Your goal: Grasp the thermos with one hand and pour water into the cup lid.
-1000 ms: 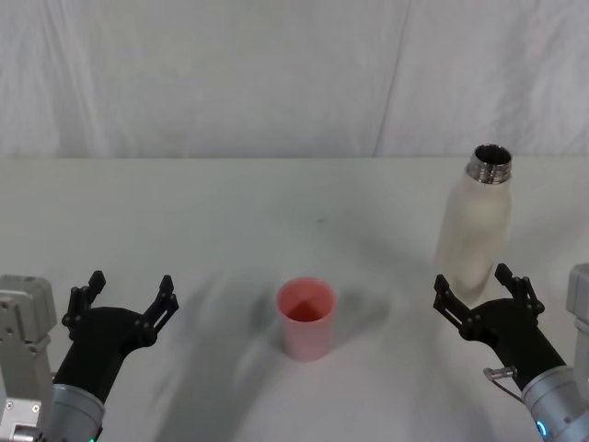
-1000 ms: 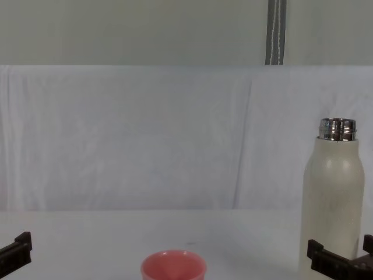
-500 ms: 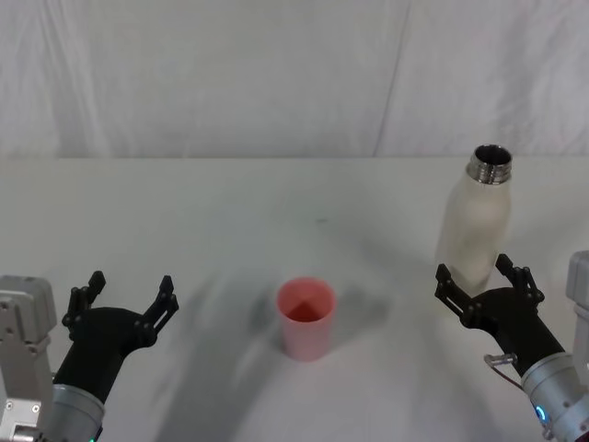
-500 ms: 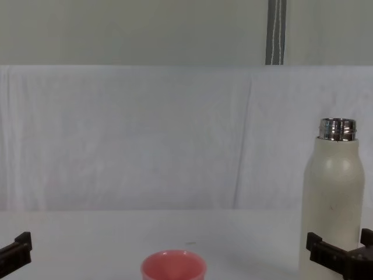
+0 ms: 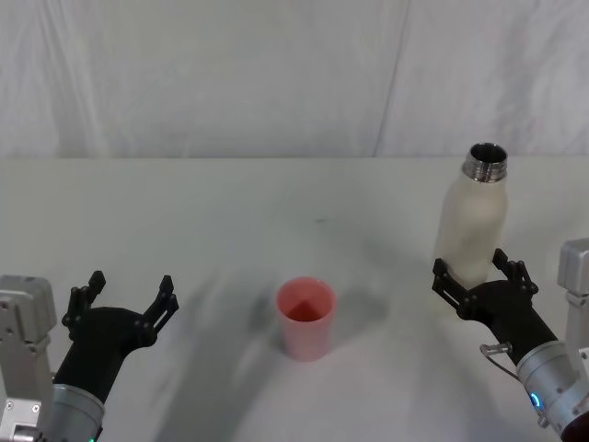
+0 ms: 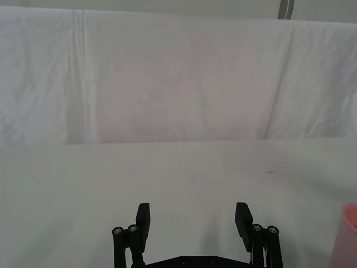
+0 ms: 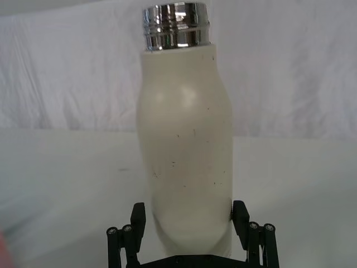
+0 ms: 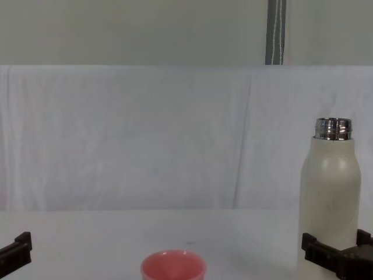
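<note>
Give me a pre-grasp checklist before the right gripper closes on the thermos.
1. Thermos upright on the table: ok.
2. Neck uncapped, so it can pour: ok.
3. Right gripper open, one finger on each side of the lower body: ok.
4. Fingers touching the wall: cannot tell; the right wrist view shows them at the sides, close in.
5. Cup lid upright, mouth up, apart from the thermos toward the robot's left: ok.
6. Left gripper open, low at the near left, away from the cup lid: ok.
</note>
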